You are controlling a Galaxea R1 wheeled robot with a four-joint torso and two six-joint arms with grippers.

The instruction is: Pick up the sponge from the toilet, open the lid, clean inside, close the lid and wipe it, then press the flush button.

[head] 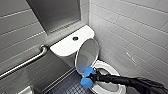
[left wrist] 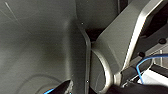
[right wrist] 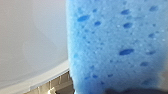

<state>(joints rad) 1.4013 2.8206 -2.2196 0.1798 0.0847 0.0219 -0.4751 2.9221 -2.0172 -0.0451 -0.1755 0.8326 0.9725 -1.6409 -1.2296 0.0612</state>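
While the R gripper (head: 90, 77) is clamped mid-length on the sponge (head: 85, 81), long axis across the jaws, it sits at the toilet (head: 108, 66) rim under the raised lid (head: 87, 55), w/ the opening toward the wall (head: 130, 37).

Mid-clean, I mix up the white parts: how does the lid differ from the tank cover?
The lid is oval and stands raised; the tank cover is rectangular and lies flat. The tank cover carries a dark round button; the lid is plain. The sponge, held by the right gripper, sits by the lid, not the tank cover. Both are glossy white.
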